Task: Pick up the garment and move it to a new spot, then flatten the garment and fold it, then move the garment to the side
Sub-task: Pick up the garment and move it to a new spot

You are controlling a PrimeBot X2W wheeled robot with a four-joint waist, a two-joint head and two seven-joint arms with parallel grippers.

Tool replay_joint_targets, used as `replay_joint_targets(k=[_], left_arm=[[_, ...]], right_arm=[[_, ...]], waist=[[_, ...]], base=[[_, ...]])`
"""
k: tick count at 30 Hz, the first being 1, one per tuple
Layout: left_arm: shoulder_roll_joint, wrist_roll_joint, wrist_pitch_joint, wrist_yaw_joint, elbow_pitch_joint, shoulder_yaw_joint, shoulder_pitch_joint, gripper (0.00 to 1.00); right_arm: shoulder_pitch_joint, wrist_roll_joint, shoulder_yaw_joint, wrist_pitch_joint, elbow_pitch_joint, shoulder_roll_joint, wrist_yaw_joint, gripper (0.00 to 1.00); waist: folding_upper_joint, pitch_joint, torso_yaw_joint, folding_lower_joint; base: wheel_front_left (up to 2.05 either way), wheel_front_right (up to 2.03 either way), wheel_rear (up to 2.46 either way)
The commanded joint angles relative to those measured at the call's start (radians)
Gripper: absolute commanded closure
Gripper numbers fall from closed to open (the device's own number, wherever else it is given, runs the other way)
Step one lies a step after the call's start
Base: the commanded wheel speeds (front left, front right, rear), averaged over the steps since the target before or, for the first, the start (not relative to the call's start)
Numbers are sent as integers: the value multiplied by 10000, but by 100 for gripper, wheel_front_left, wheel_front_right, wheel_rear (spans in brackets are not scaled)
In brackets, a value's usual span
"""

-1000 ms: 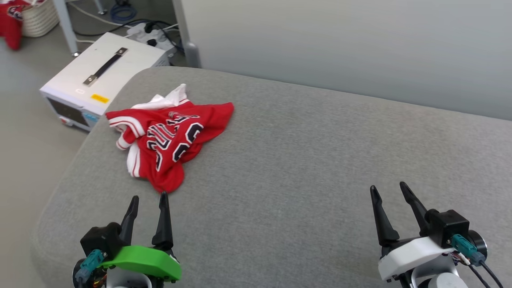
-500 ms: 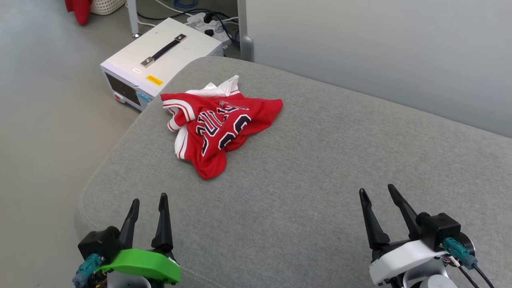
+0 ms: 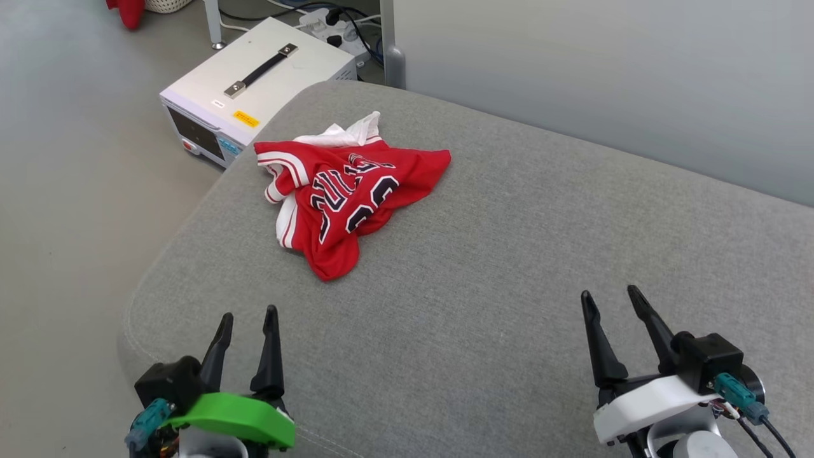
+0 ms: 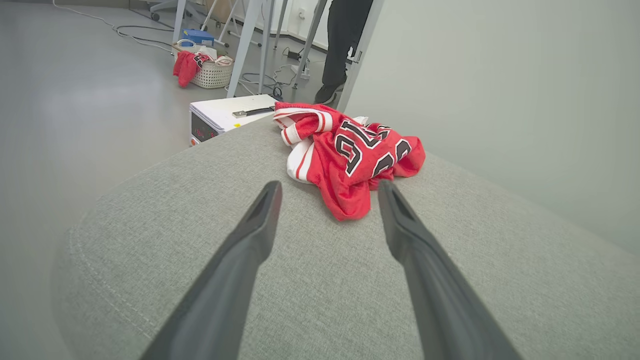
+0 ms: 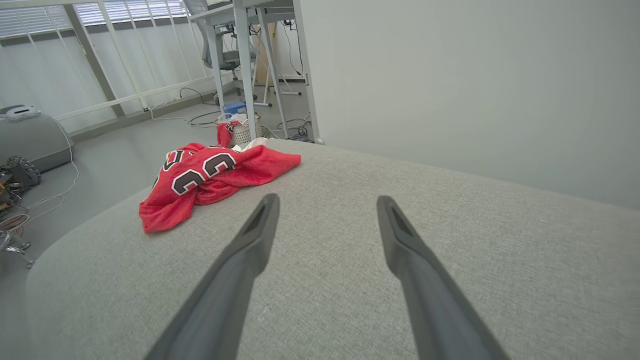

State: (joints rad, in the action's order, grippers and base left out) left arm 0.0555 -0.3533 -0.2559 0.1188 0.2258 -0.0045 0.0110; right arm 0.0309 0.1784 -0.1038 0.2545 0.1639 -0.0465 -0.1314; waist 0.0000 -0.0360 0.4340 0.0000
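Note:
The garment (image 3: 343, 197), a red jersey with white sleeves and black white-edged lettering, lies crumpled near the far left corner of the grey cushioned surface (image 3: 509, 254). In the left wrist view the garment (image 4: 350, 155) sits just beyond the open fingers. From the right wrist the garment (image 5: 210, 175) lies ahead and to the left. My left gripper (image 3: 249, 316) hovers open at the near left edge, empty, well short of the cloth. Over at the near right, my right gripper (image 3: 609, 296) is open and empty, far from the garment.
A white box with a black handle (image 3: 254, 95) stands on the floor beside the surface's far left corner, with cables behind it. A basket holding red clothes (image 4: 207, 70) sits farther off. A person's dark leg (image 4: 340, 45) stands by a table leg. A pale wall (image 3: 604, 83) runs behind.
The head camera has swung, shifting the whole picture to the right and slightly up. The garment lies the same. Both grippers stay open and have shifted left over the surface.

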Motion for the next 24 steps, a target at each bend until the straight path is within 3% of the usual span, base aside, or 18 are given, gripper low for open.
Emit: replay_joint_targets(k=[1,6,10,17,24], left_arm=[[-53,-29,-59,57,38,-73,336,0],[106,31,-59,106,550,-493,1169,0],[814,-503,394,114,1171,-1461,2467,0],[2533,-1852,2807,117,1994,-2878,5425,0],[4161,-3952,5973,118,2828,-3832,7991,0]], right_arm=[[235,-110,13,72,-88,-37,7,0],[455,-341,27,72,-271,-83,7,0],[736,-420,21,72,-476,-204,7,0],[1304,-506,-81,72,-813,-487,7,0],[1870,-518,-141,72,-1104,-641,7,0]], waist=[[0,-256,-153,0],[0,-890,-508,0],[0,-1591,-956,0],[0,-3026,-1770,0],[0,-4302,-2543,0]], base=[[0,0,0],[0,0,0],[0,0,0],[0,0,0],[0,0,0]])
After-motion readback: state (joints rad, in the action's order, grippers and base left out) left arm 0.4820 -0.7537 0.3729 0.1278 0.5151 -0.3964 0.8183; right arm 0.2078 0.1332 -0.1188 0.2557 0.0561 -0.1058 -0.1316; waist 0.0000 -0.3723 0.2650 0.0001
